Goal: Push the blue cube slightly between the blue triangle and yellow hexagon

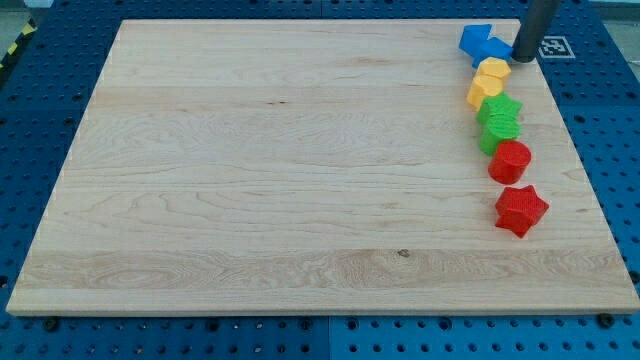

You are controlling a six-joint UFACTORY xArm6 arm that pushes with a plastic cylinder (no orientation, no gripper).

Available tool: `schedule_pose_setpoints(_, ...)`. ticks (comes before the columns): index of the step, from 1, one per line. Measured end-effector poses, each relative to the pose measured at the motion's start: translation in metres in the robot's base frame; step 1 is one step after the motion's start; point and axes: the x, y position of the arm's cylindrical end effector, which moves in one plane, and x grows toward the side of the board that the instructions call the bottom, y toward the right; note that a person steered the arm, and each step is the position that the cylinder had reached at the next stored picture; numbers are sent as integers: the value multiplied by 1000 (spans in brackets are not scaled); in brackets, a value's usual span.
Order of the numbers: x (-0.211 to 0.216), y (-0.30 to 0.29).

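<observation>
At the board's (300,170) upper right corner, your rod carries no claw, so nothing is held; my tip (521,59) rests just right of the blue cube (493,50), apparently touching it. The blue triangle (473,38) sits against the cube's upper left; the yellow hexagon (491,71) lies directly below. Your cube lies left of the tip, so a short leftward, slightly downward nudge looks sufficient. Overshoot would likely disturb the yellow heart-like block (483,95) beneath.

Blue blocks (484,44); yellow blocks (489,82); green blocks (498,122); red blocks (515,185); pale wood board (280,170); dark rod.
</observation>
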Motion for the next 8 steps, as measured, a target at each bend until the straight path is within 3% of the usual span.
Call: schedule_pose_setpoints(8,16,-26)
